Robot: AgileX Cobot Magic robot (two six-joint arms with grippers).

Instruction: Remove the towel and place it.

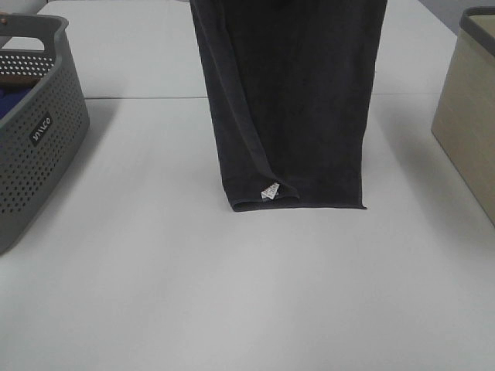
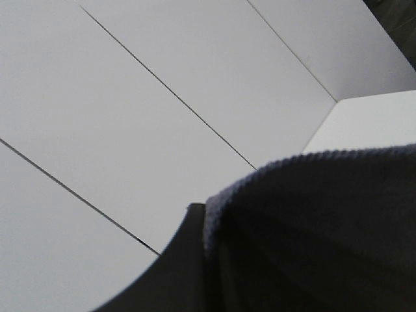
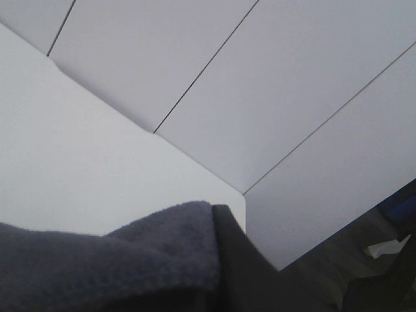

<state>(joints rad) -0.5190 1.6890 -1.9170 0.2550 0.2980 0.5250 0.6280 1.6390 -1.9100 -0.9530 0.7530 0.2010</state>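
The dark charcoal towel (image 1: 290,100) hangs upright from above the top edge of the exterior high view. Its lower hem is at or just above the white table (image 1: 232,294); I cannot tell whether they touch. A small white tag (image 1: 271,191) shows at its lower left corner. Neither gripper appears in the exterior high view. In the left wrist view, my left gripper (image 2: 203,224) shows one dark finger (image 2: 175,273) against the towel's edge (image 2: 325,227). In the right wrist view, my right gripper (image 3: 214,221) shows one dark finger (image 3: 244,266) beside the towel (image 3: 110,260). Both hold it high above the table.
A grey perforated plastic basket (image 1: 39,131) stands at the left edge with something blue (image 1: 11,100) inside. A beige container (image 1: 468,124) stands at the right edge. The table seam (image 1: 139,97) runs across behind the towel.
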